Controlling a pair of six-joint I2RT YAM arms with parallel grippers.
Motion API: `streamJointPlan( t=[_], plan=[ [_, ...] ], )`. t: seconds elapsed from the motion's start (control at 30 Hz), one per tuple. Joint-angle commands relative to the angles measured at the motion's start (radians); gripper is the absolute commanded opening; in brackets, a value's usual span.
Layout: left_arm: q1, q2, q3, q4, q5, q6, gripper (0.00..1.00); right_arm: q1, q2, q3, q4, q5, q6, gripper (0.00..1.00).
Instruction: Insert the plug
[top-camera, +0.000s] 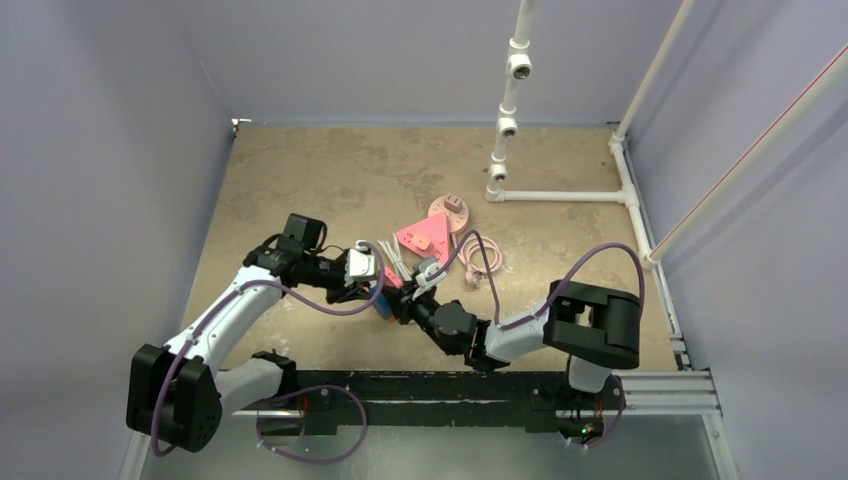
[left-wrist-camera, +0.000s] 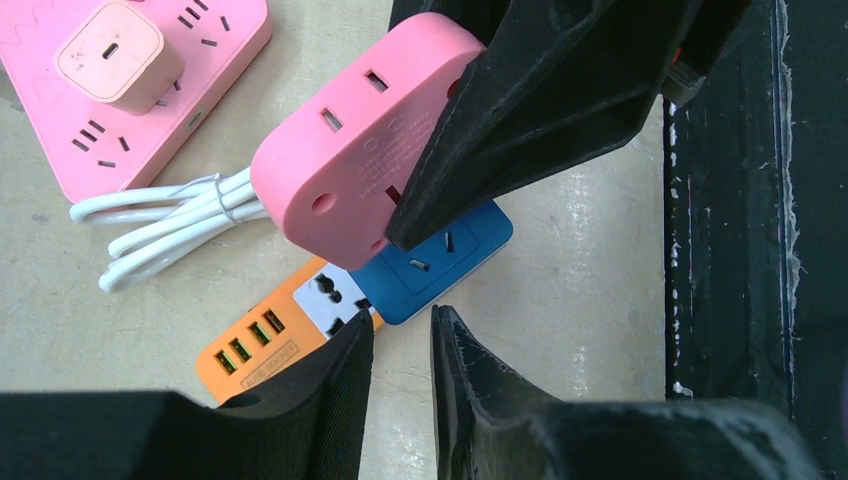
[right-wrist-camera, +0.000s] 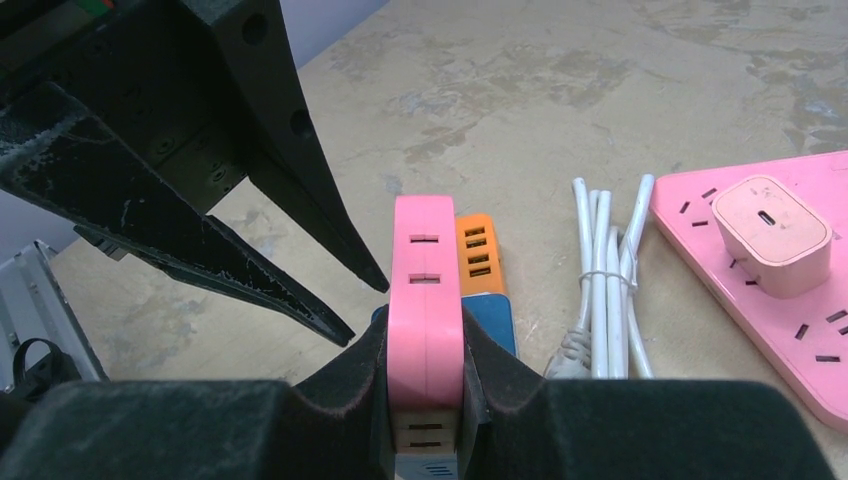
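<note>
My right gripper (right-wrist-camera: 425, 335) is shut on the plug (right-wrist-camera: 427, 290), a pink rounded adapter with slots on its face, gripped by its flat sides. It hangs tilted over an orange, white and blue socket strip (left-wrist-camera: 430, 265) that lies on the table. In the left wrist view the plug (left-wrist-camera: 350, 160) partly covers the strip's blue end. My left gripper (left-wrist-camera: 402, 335) hovers just beside it, above the strip, open by a narrow gap with nothing between its fingers. Both grippers meet at mid-table in the top view, left gripper (top-camera: 383, 297), right gripper (top-camera: 408, 300). The plug's underside is hidden.
A pink triangular socket strip (left-wrist-camera: 60, 150) carrying a pink charger cube (left-wrist-camera: 110, 50) lies just beyond, with a bundled white cable (left-wrist-camera: 170, 225) beside it. Farther back are a round pink socket (top-camera: 450, 212), a coiled pink cable (top-camera: 483, 260) and a white pipe frame (top-camera: 510, 120).
</note>
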Motion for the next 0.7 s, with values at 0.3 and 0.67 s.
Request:
streamJointPlan(
  t=[0.3,0.67],
  plan=[
    [-0.015,0.012,0.006,0.013,0.011,0.028,0.2,0.007,0.004,0.028,0.078,0.014,-0.031,0.0],
    [-0.023,0.018,0.009,0.016,-0.001,0.029,0.16,0.006,0.028,0.023,0.099,0.014,-0.04,0.0]
  ],
)
